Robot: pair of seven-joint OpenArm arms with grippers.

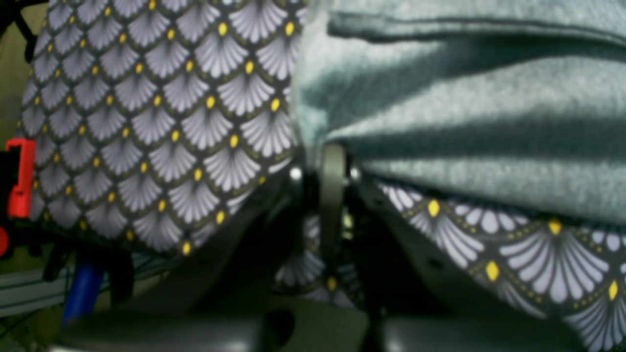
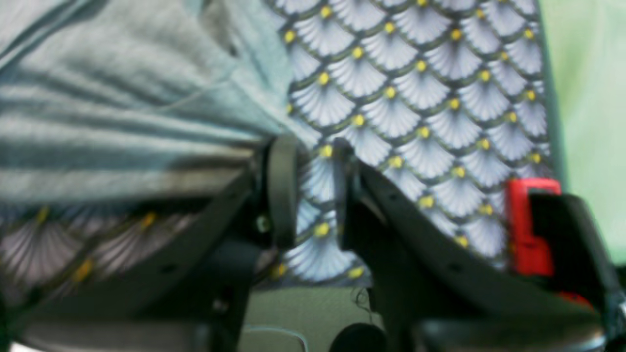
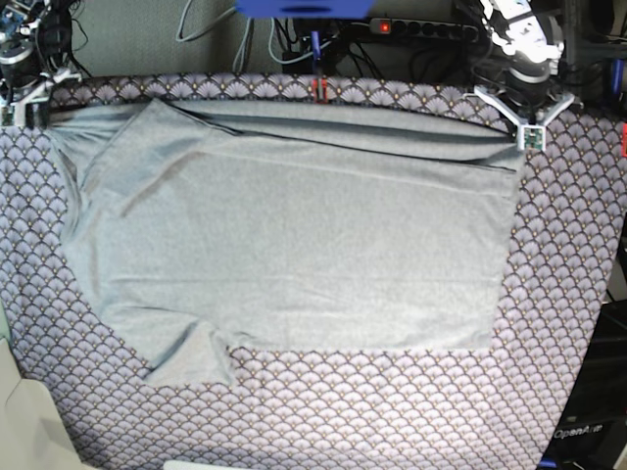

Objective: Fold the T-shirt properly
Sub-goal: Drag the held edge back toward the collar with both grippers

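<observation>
Base view: light heather-grey knit T-shirt [image 3: 294, 245], far edge folded; left gripper [image 1: 325, 171] pinches it, right gripper [image 2: 315, 188] parted (empty); release next.

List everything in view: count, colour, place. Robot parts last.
T-shirt: one, light heather grey, spread flat across the middle of the table, far edge pinched by the left tool only.
Tablecloth: one, purple-white fan-scale pattern with yellow dots, covers the table under the shirt.
Power strip: one, black with a red switch light, behind the far edge.
Clips: red, at the middle of the far edge; count unclear.
Left tool: one, dark, far corner on the base view's right, shut on the shirt's edge.
Right tool: one, dark, far corner on the base view's left, jaws apart beside the shirt.
</observation>
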